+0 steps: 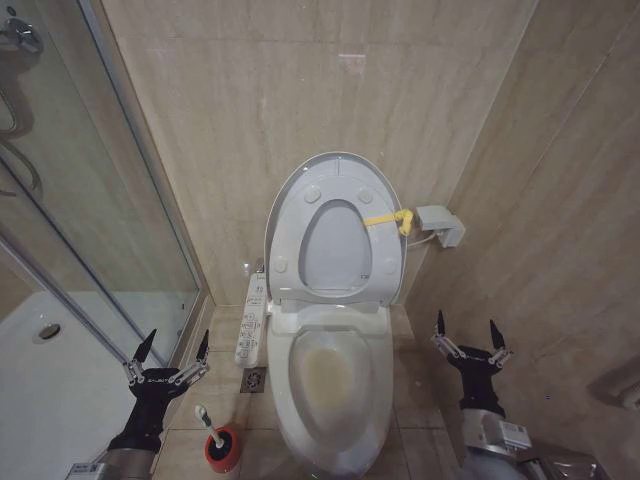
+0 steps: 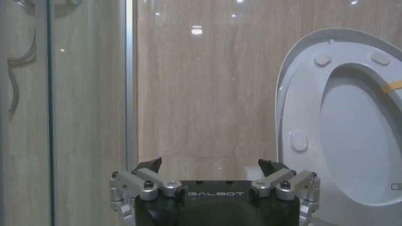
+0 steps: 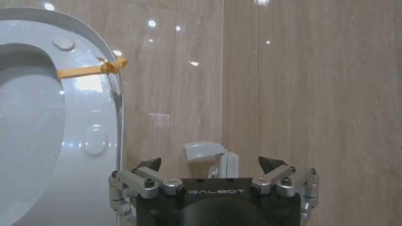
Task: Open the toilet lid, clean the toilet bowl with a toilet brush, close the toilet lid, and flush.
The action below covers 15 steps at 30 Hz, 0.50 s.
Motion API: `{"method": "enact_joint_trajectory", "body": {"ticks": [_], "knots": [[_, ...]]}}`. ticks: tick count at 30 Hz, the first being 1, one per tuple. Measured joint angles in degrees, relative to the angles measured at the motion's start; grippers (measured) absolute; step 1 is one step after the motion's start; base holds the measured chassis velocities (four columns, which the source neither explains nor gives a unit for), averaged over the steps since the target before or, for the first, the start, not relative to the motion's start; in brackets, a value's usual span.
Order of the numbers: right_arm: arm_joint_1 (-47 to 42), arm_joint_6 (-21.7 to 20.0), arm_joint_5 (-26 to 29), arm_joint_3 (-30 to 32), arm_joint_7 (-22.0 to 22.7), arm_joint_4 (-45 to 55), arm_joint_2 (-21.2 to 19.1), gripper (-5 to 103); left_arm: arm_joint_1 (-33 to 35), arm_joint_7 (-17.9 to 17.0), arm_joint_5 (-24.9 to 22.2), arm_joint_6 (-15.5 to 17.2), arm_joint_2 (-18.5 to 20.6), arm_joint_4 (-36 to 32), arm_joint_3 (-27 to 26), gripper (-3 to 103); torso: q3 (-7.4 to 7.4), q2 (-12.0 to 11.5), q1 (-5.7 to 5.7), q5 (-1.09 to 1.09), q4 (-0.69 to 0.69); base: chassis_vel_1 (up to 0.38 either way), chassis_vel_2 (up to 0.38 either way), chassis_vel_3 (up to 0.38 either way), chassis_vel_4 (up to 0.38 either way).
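1. Head view shows one bowl (image 1: 330, 375) with one lid (image 1: 335, 235) standing up against the wall.
2. One brush (image 1: 207, 422) sits in its red holder (image 1: 223, 449) left of the bowl.
3. Two grippers, left gripper (image 1: 172, 347) and right gripper (image 1: 468, 332), both spread apart, holding nothing.
4. Each reads "GALBOT".

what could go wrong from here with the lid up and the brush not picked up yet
The toilet brush stands in its small red holder, just below the open left pincer; a clumsy grasp could tip the holder over. The toilet lid and seat are raised with a yellow strap hanging at the edge; the open right pincer, waiting nearby, might snag it.
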Motion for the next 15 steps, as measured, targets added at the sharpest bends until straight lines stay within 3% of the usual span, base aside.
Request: {"method": "enact_joint_trajectory", "body": {"ticks": [15], "knots": [[14.38, -2.54, 3.18, -1.94, 0.18, -10.51, -4.5, 100, 0.0, 0.0, 0.0, 0.0, 0.0, 0.0, 0.0, 100, 0.0, 0.0, 0.0, 0.01, 0.01, 0.0, 0.0, 0.0, 0.0]]}}
